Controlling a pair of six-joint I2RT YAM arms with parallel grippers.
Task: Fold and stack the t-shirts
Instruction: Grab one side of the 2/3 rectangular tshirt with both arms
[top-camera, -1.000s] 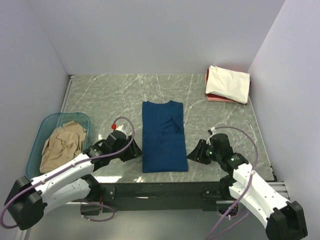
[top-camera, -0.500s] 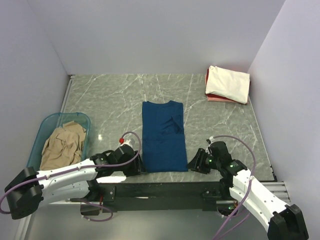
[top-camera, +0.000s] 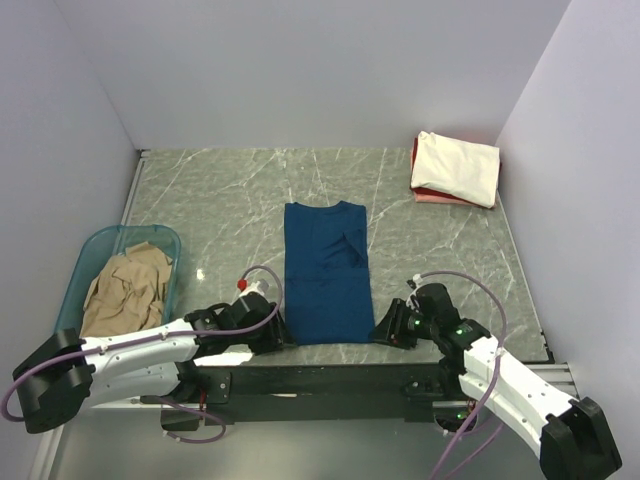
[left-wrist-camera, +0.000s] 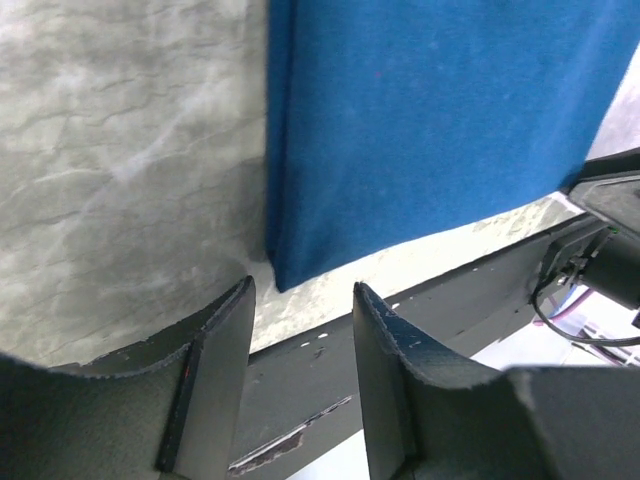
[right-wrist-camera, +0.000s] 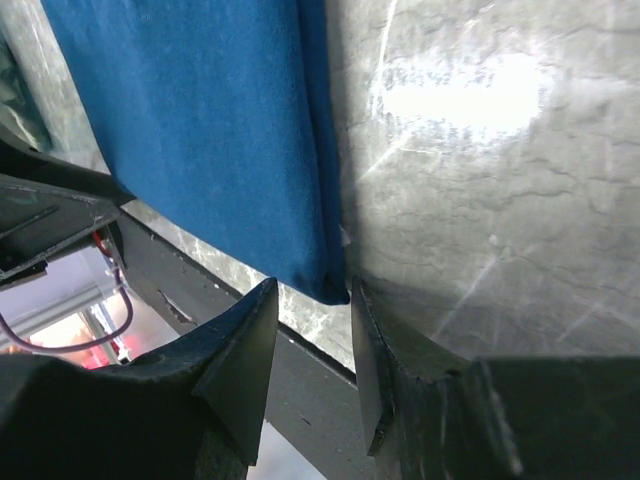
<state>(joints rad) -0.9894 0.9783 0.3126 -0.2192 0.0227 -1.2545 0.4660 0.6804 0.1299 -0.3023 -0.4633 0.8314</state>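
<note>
A navy blue t-shirt (top-camera: 326, 270) lies folded into a long strip in the middle of the marble table. My left gripper (top-camera: 279, 336) sits low at the shirt's near left corner, and my right gripper (top-camera: 381, 330) at its near right corner. In the left wrist view the left gripper (left-wrist-camera: 302, 292) is open, with the shirt (left-wrist-camera: 430, 120) corner just ahead of the gap. In the right wrist view the right gripper (right-wrist-camera: 312, 288) is open, and the shirt (right-wrist-camera: 200, 130) corner reaches between the fingertips. A cream tee (top-camera: 457, 167) lies folded on a red one (top-camera: 425, 196) at the back right.
A teal plastic tub (top-camera: 100, 240) at the left holds a crumpled tan tee (top-camera: 125, 290). The black rail (top-camera: 320, 380) runs along the table's near edge, right below both grippers. Grey walls close in the table on three sides.
Both arms have moved toward the near edge and inward, bringing the grippers down to the blue shirt's near corners. The shirt itself has not moved.
</note>
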